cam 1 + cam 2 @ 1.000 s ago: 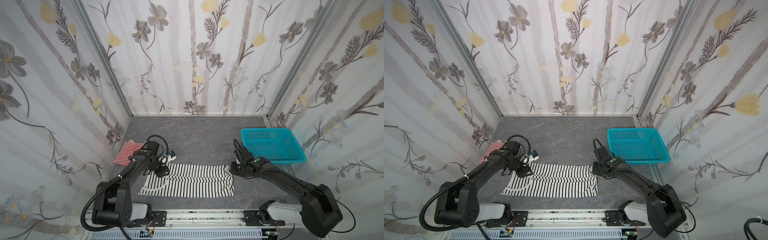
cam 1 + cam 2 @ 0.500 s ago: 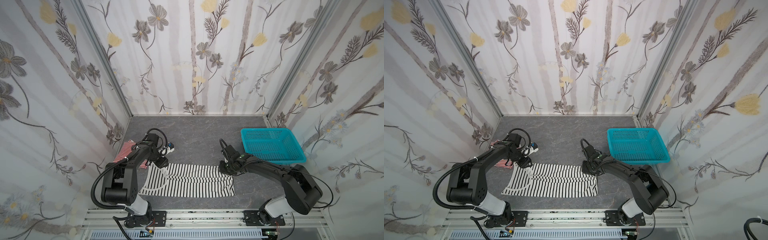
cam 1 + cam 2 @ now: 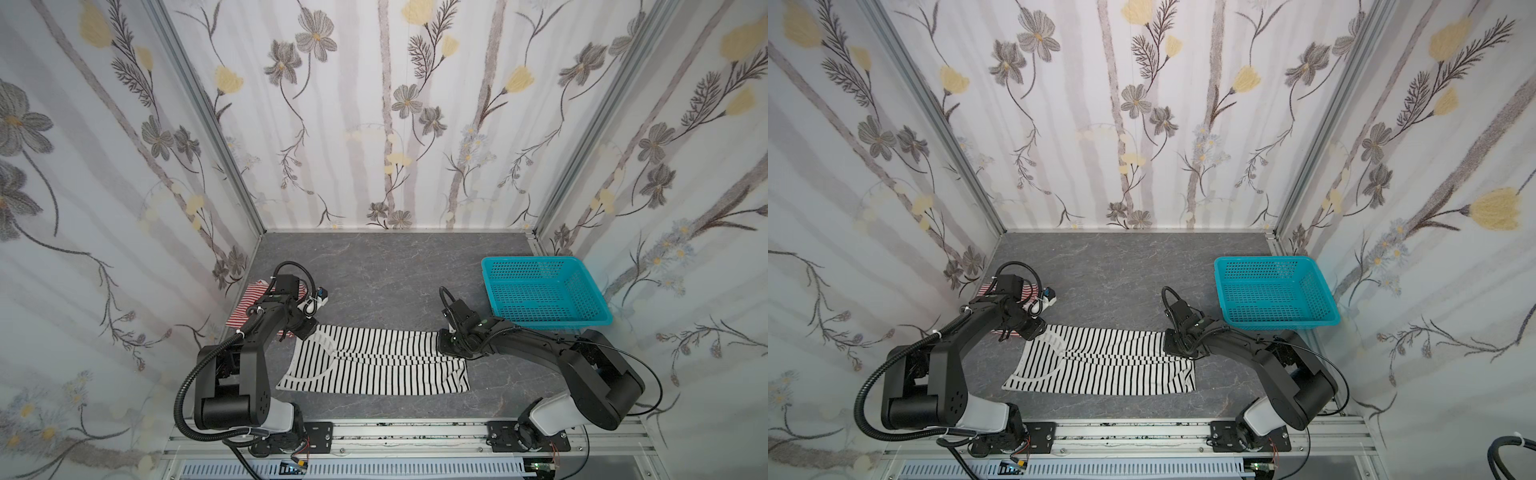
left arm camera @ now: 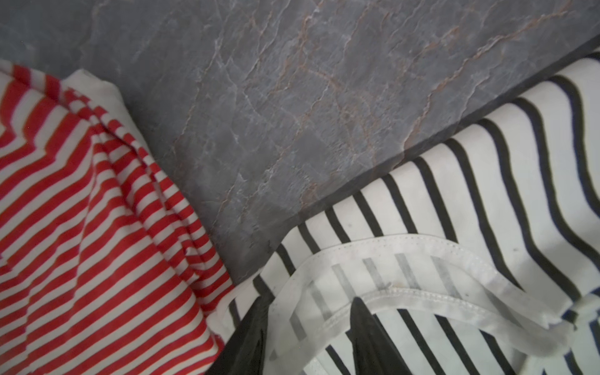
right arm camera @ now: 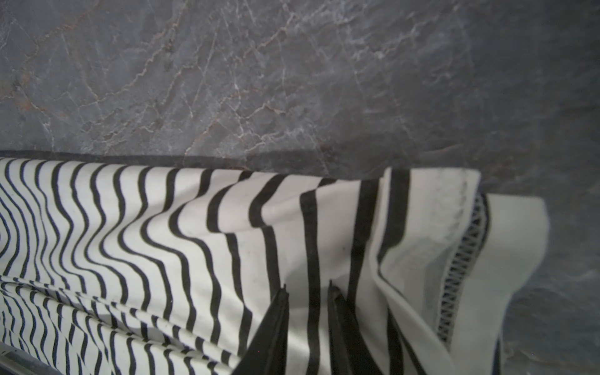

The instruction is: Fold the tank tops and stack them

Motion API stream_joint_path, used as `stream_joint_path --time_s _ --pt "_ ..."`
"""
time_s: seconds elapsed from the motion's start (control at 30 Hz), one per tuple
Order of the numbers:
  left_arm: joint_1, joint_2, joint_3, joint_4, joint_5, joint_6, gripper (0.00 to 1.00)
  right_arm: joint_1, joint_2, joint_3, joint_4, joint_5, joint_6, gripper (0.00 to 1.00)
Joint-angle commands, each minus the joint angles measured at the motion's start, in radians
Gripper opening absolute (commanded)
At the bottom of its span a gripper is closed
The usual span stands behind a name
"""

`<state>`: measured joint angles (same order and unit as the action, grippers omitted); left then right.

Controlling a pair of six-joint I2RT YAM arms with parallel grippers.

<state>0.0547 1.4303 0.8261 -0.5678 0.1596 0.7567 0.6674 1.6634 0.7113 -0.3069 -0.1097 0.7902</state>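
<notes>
twin black arms on white bases [image 3: 280,415]
left arm [image 3: 257,332] and right arm [image 3: 536,345]: matte black links, looped black cables [image 3: 291,265]; ribbed black hose [image 3: 185,395] on the left; black screwed foot plates [image 3: 318,432] on a silver rail [image 3: 415,434].

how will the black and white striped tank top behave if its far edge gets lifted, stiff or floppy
Likely floppy: the black-and-white tank top ripples and creases in the right wrist view. Probably light, as thin knit lying mostly flat on the table. Its loose strap may trail or bunch when moved.
</notes>
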Motion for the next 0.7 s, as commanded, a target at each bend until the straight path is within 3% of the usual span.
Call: stream_joint_path --time_s 0.0,0.37,0.67 --pt "0.019 -0.035 -0.031 0.018 -0.003 0.023 0.43 0.001 0.009 -0.019 -0.035 0.004 0.024 0.24" --pt "0.075 0.074 -0.056 0.064 0.003 0.032 0.42 -0.001 0.000 -0.040 -0.060 0.028 0.040 0.23" --pt "0.002 0.187 0.031 0.062 -0.006 0.029 0.42 -0.036 -0.055 -0.093 -0.074 0.038 0.063 0.22"
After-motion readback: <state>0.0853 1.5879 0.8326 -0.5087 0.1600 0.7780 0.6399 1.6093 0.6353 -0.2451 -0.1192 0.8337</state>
